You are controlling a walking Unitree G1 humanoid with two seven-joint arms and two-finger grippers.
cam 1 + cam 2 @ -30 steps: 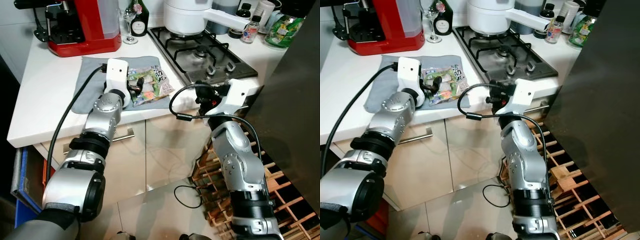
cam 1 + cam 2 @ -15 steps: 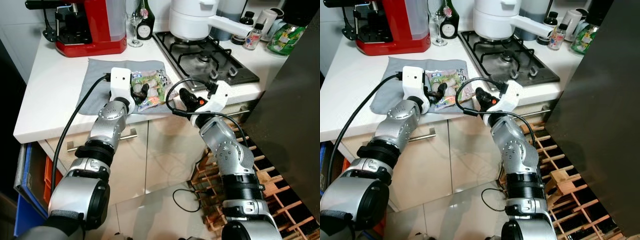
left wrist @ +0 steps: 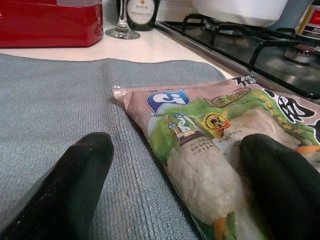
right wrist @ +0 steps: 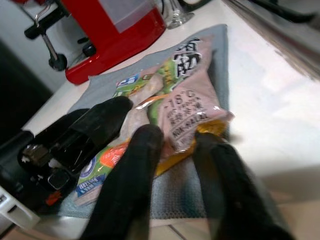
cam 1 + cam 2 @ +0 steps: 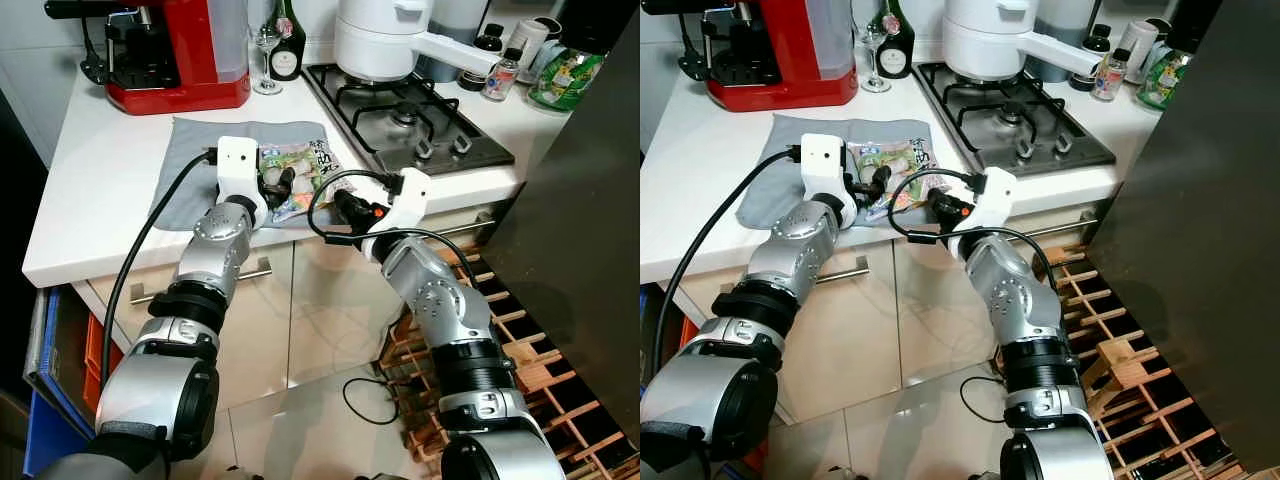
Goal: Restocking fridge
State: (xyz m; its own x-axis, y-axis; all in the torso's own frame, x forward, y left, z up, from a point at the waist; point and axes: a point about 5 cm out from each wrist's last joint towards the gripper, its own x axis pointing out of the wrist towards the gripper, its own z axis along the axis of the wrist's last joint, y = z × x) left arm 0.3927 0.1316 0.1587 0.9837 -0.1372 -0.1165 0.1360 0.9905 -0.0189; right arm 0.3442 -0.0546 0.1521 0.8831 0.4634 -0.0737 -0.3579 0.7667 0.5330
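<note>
Two tools: both are at the front edge of a white kitchen bench (image 5: 100, 190), one on each side of a food bag.
Bench: a grey ribbed cloth mat (image 5: 190, 160) lies flat on it, near the front edge.
Food bag: a shiny plastic bag of frozen food with green, pink and blue print (image 5: 300, 172) lies flat on the grey mat.
Left tool (image 5: 277, 187): it is open wide. One black finger (image 3: 70, 185) rests on the mat beside the bag. The other black finger (image 3: 282, 180) lies on top of the bag. It is not squeezing the bag.
Right tool (image 5: 338, 205): it is just off the front edge of the bench, pointing at the near corner of the bag. Its two black fingers (image 4: 132, 170) are a little apart, with the bag's corner seen between them. I cannot tell if they touch the bag.
Back of bench: a red coffee machine (image 5: 170, 50) stands at the back left. A wine glass (image 5: 264, 45) and a dark green bottle (image 5: 288, 45) stand next to it.
Stove: a steel gas stove (image 5: 410, 120) is set in the bench to the right of the mat. A white pot with a long handle (image 5: 385, 35) sits on it.
Far right: small bottles (image 5: 500, 70) and a green packet (image 5: 565, 70) stand in the back corner.
Below: pale cupboard doors (image 5: 290, 320), a wooden wine rack (image 5: 540, 350) and a shiny tiled floor (image 5: 300, 430).
</note>
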